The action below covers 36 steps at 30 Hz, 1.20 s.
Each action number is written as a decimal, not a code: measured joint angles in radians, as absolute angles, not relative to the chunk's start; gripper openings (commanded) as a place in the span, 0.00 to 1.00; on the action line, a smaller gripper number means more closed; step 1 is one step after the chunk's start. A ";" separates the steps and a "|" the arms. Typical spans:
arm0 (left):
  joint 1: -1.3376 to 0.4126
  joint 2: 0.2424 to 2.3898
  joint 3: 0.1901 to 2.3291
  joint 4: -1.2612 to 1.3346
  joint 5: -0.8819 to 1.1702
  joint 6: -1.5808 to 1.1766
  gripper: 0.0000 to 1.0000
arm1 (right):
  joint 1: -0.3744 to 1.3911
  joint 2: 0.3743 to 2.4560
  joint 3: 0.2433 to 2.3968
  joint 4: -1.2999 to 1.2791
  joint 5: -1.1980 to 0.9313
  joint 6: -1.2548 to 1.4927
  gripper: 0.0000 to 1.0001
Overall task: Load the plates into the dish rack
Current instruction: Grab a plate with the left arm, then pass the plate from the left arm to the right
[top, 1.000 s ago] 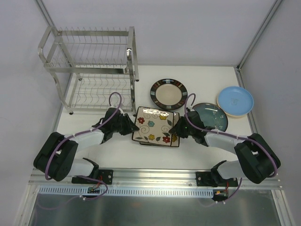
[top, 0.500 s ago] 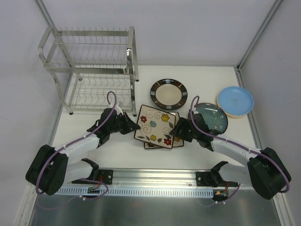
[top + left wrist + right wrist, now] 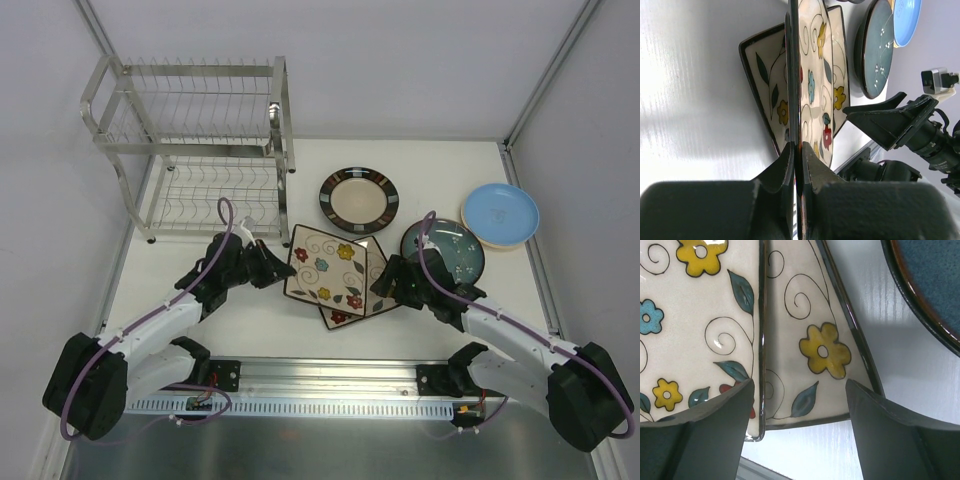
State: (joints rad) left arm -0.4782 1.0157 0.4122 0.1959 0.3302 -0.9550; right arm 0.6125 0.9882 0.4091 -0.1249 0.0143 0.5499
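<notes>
Fingers point(image 3: 782, 167) of the left arm are closed on the left edge of the upper square floral plate point(image 3: 325, 265), its dark rim pinched between them in the left wrist view. This cream plate, painted with red, blue and yellow flowers, teal leaves and thin black curls, lies across a 2nd square floral plate point(image 3: 352, 308) of the same pattern. The lower one is turned at an angle, so its corners stick out to the right and toward the near edge. Whether the upper plate is raised clear of the lower one cannot be told.

The right arm's fingers point(image 3: 710, 422) stand wide apart and hold nothing. They sit just at the right-hand corner of the lower square plate. In the right wrist view, that plate's dark edge runs between them, with a yellow flower just beyond.

On the white surface point(image 3: 250, 320), a round dark-rimmed cream plate point(image 3: 359, 199) lies behind the square pair. A dark teal glazed plate point(image 3: 450, 250) with pale speckles lies just right of them, and a light blue plate point(image 3: 500, 213) lies beyond it by the right edge. The 2-tier silver wire dish rack point(image 3: 190, 150) stands at the far left corner, with none of these plates in it.
</notes>
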 measured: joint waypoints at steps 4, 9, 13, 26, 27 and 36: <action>-0.478 0.988 0.409 0.174 0.320 -0.990 0.00 | 0.612 0.988 0.409 -0.123 0.013 0.562 0.78; -0.478 0.942 0.395 0.173 0.279 -1.045 0.00 | 0.612 1.003 0.409 -0.101 -0.017 0.587 0.79; -0.479 0.929 0.393 0.172 0.274 -1.078 0.00 | 0.612 1.041 0.409 -0.057 -0.046 0.614 0.79; -0.479 0.901 0.334 0.206 0.285 -1.149 0.00 | 0.612 1.161 0.412 0.113 -0.141 0.673 0.79; -0.479 0.900 0.331 0.213 0.286 -1.152 0.00 | 0.612 1.168 0.413 0.123 -0.147 0.678 0.78; -0.478 0.900 0.313 0.274 0.297 -1.170 0.00 | 0.605 1.238 0.417 0.221 -0.200 0.725 0.73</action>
State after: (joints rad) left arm -0.4782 0.9001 0.3130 0.2737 0.2974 -1.1698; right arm 0.6048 1.2381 0.4168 0.2214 -0.1997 0.7246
